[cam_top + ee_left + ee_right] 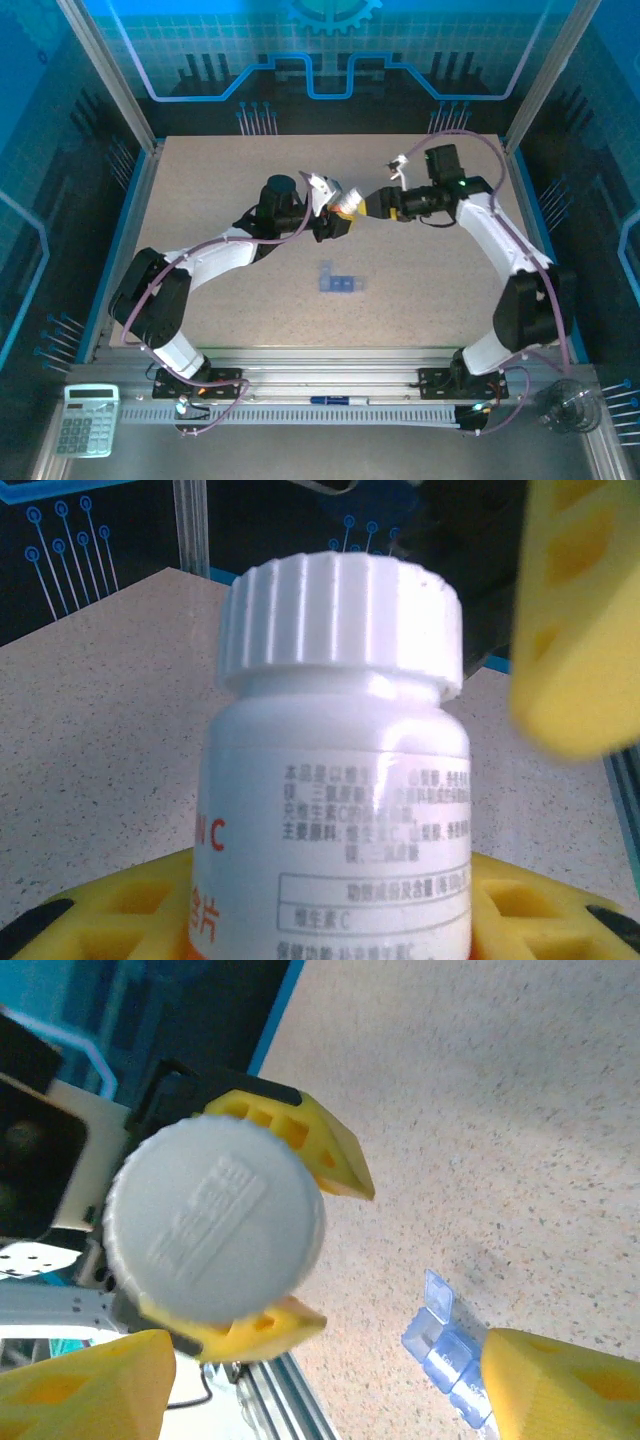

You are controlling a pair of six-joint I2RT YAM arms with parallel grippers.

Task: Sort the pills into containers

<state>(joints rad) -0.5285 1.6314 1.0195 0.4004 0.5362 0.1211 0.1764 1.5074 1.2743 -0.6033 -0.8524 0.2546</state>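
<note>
White plastic pill bottle (335, 810): base cut off at lower edge; label print blurred. Translucent blue plastic pill box (440, 1345): one end hidden behind yellow finger (560, 1390).

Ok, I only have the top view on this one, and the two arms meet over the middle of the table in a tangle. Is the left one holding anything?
Observer: Yes, the left jaws are closed on a small bottle with a printed label.
Operator: Is it open?
Observer: No, a ribbed white cap sits on its neck.
Operator: And the right arm?
Observer: The right jaws stand wide open, pointed at the top of the cap and gripping nothing.
</note>
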